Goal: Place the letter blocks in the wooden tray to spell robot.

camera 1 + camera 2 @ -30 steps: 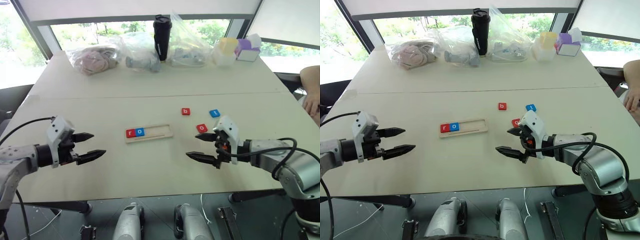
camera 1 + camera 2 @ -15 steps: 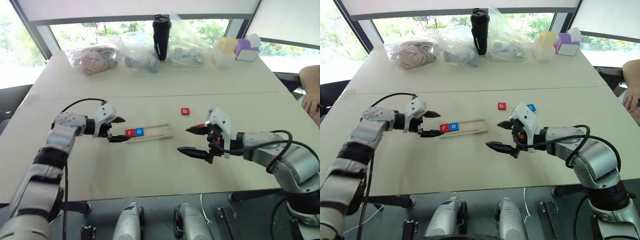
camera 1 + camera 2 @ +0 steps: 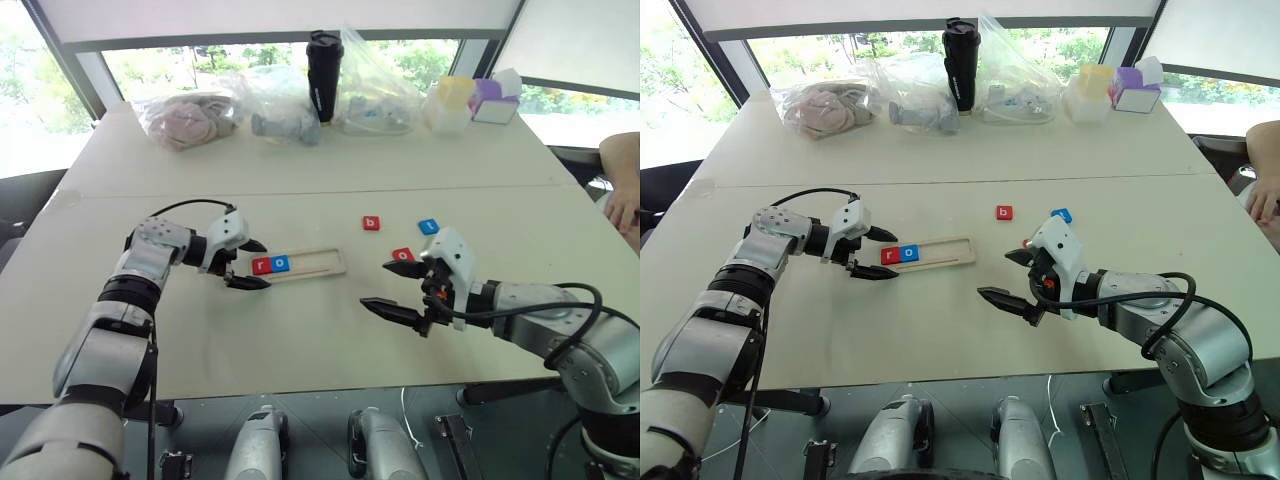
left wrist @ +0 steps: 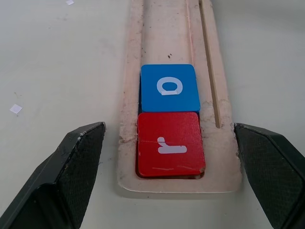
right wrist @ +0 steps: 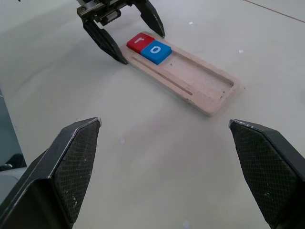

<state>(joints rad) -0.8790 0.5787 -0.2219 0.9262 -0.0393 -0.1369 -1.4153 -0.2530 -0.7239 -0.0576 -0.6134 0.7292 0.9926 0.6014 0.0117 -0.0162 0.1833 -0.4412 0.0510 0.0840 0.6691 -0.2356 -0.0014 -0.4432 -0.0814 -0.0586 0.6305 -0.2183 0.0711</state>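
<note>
The right claw (image 3: pixel 402 290) hangs nearest the table's front edge, right of centre, its two black fingers spread wide with nothing between them; it points toward the tray from the right. Just behind its upper finger lies a red tile (image 3: pixel 403 255), partly hidden by the claw (its letter cannot be read here).

Level with it on the left, the left claw (image 3: pixel 249 264) sits at the tray's left end, also wide open and holding nothing. Its fingers stand one on either side of that end, the right-hand one meeting the wood in the wrist view, the left-hand one apart from it.

The tray (image 3: pixel 315 265) lies near the middle of the table (image 3: pixel 300 340), running left to right. In its groove a red "r" (image 4: pixel 170 144) fills the leftmost place and a blue "o" (image 4: pixel 169 88) sits touching it on the right; the rest of the groove is bare.

Further back and to the right, a red "b" (image 3: pixel 371 223) and a blue "t" (image 3: pixel 429 227) lie loose on the table, apart from each other and well clear of the tray.

Along the far edge stand clear bags (image 3: pixel 280 105) of soft things, a black tumbler (image 3: pixel 324 75), and a yellow and a purple box (image 3: pixel 496 100). A person's arm (image 3: pixel 624 185) shows at the right edge.
</note>
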